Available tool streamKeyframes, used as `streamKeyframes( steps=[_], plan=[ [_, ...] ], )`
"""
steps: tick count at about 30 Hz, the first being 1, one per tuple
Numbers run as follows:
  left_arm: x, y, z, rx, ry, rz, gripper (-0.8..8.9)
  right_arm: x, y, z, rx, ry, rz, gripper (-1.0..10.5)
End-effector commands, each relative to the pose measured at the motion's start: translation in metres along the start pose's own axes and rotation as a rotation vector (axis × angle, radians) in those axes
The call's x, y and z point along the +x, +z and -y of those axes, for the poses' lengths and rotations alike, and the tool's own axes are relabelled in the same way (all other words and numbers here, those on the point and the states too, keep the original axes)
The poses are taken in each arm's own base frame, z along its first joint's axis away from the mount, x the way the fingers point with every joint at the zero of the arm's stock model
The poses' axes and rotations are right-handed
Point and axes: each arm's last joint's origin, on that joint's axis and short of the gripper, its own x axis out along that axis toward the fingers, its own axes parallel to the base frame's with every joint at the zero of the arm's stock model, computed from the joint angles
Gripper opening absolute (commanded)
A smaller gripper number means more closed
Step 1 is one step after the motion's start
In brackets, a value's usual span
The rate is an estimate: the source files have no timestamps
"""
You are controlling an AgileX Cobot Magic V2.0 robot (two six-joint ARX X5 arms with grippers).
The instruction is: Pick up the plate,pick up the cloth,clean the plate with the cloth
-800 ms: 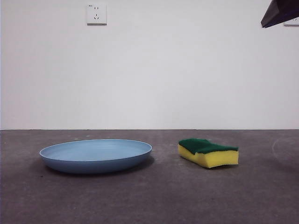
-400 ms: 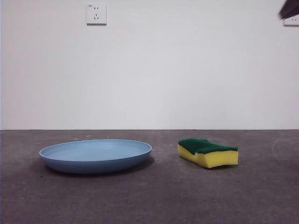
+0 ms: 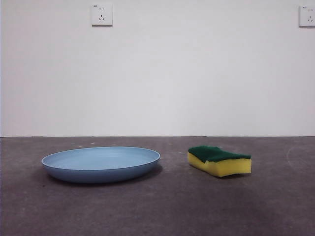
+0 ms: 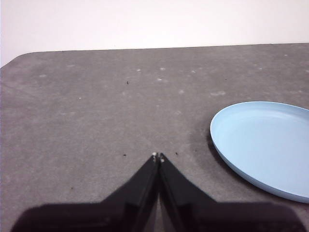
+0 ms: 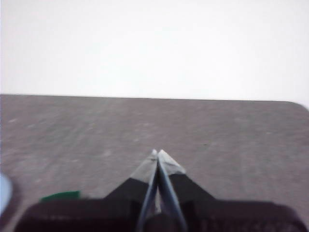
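Note:
The light-blue plate (image 3: 101, 163) lies flat on the dark grey table at the left of the front view. It also shows in the left wrist view (image 4: 263, 142). The cloth, a yellow sponge with a dark green top (image 3: 219, 161), lies to the right of the plate, apart from it. A sliver of its green top shows in the right wrist view (image 5: 60, 195). My left gripper (image 4: 158, 156) is shut and empty, above the table beside the plate. My right gripper (image 5: 157, 153) is shut and empty, away from the sponge. Neither gripper shows in the front view.
A white wall stands behind the table, with a socket (image 3: 101, 14) at the upper left and another (image 3: 307, 15) at the upper right. The table's rounded far corners show in both wrist views.
The black arm tip at the top right corner of the front view has drawn up and out of the picture. The plate and the sponge have not moved.

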Motion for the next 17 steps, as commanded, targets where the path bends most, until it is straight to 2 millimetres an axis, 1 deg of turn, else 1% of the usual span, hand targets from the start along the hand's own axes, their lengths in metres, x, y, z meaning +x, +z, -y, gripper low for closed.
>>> streamKeyframes(
  steps=[1, 4, 8, 11, 17],
  plan=[
    [0.001, -0.004, 0.000, -0.006, 0.005, -0.009, -0.03, 0.001, -0.025, 0.001, -0.012, -0.018, 0.001, 0.0],
    [0.001, -0.004, 0.000, -0.006, 0.005, -0.009, -0.03, 0.004, -0.051, 0.000, -0.012, -0.020, -0.010, 0.0],
    [0.001, -0.004, 0.000, -0.006, 0.005, -0.009, -0.03, 0.008, -0.085, -0.002, 0.021, -0.011, -0.066, 0.0],
    [0.001, -0.004, 0.000, -0.006, 0.005, -0.009, -0.03, 0.010, -0.099, -0.004, 0.031, -0.003, -0.086, 0.0],
    [0.001, -0.004, 0.000, -0.006, 0.005, -0.009, -0.03, 0.011, -0.112, -0.008, 0.027, 0.029, -0.091, 0.0]
  ],
)
